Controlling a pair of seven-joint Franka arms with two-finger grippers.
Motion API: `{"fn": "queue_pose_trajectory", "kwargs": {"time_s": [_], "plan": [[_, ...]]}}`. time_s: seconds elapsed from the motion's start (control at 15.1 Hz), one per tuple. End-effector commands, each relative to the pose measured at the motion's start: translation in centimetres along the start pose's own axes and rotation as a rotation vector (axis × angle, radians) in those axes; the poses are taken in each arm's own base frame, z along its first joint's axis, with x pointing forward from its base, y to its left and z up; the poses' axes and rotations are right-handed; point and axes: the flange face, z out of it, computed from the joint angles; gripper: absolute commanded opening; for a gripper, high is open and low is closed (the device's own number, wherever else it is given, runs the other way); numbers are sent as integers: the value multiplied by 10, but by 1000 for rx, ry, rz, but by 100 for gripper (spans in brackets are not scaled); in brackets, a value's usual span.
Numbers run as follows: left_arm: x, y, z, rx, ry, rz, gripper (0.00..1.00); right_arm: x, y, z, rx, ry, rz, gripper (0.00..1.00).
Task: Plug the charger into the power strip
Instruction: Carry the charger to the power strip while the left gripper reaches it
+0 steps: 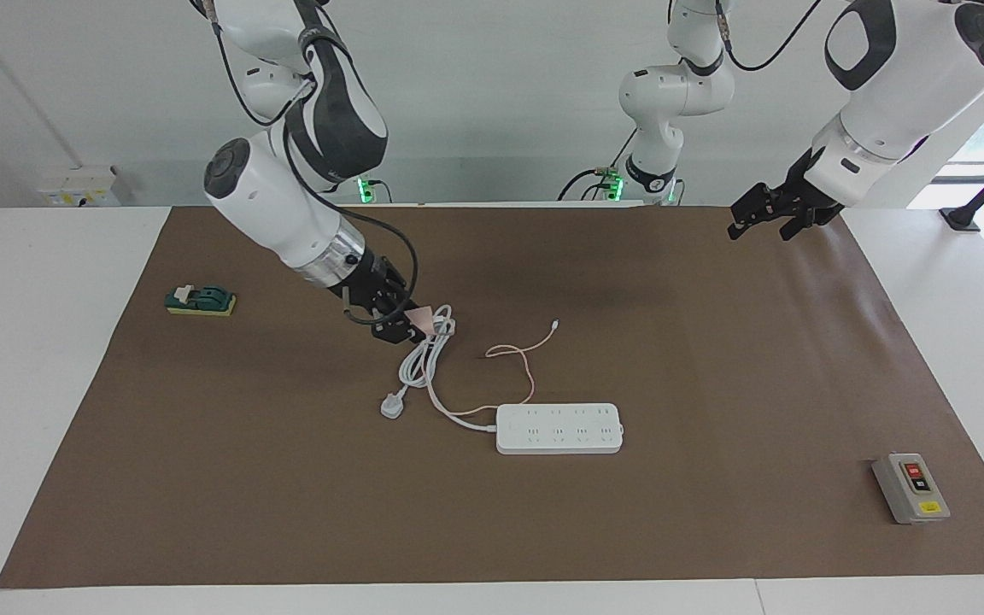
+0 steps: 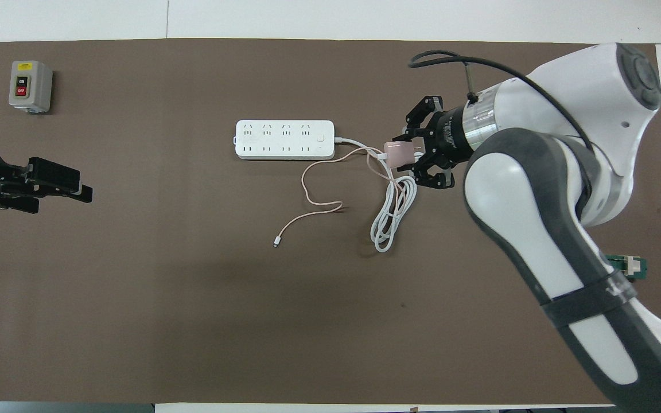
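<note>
Step in hand: carry. Right gripper (image 1: pixel 411 323) pinched charger (image 1: pixel 420 319) at frame centre-left, above coiled cord – power strip (image 1: pixel 559 428) lower centre. Left gripper (image 1: pixel 761 219) spread, waiting upper right. Next – align prongs over socket.

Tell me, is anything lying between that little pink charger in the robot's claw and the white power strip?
The right gripper holds the charger up over the coiled white cord. Between it and the power strip lie only that cord and the charger's pink cable, flat on the mat; nothing visible blocks the sockets.
</note>
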Motion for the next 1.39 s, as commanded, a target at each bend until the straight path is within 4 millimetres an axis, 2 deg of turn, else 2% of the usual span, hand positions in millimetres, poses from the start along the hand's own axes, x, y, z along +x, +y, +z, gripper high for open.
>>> {"fn": "queue_pose_trajectory", "kwargs": {"time_s": [0.0, 0.13, 0.2, 0.26, 0.33, 0.46, 0.53, 0.73, 0.86, 1.12, 1.32], "plan": [[5, -15, 9, -126, 19, -5, 100, -31, 4, 13, 20, 52, 24, 0], [9, -22, 25, -189, 15, 54, 100, -32, 2, 19, 17, 48, 41, 0], [9, -30, 36, -219, -7, 92, 100, -45, -2, 22, 22, 45, 44, 0], [9, -31, 49, -262, -19, 153, 100, -64, -6, 35, 17, 46, 49, 0], [11, -32, 56, -314, -15, 187, 100, -74, -13, 45, 19, 61, 77, 0], [16, -45, 64, -482, -8, 126, 100, -92, -26, 64, 26, 81, 94, 0], [17, -45, 70, -581, -8, 101, 100, -94, -30, 66, 30, 80, 101, 0], [20, -45, 100, -743, -39, 64, 100, -98, -37, 85, 24, 79, 114, 0], [22, -48, 119, -845, -12, 71, 100, -98, -42, 90, 42, 80, 134, 0], [43, -58, 167, -1023, -33, -49, 100, -106, -42, 101, 70, 78, 126, 0], [56, -53, 201, -1149, -16, -7, 100, -107, -41, 102, 63, 80, 126, 0]]}}
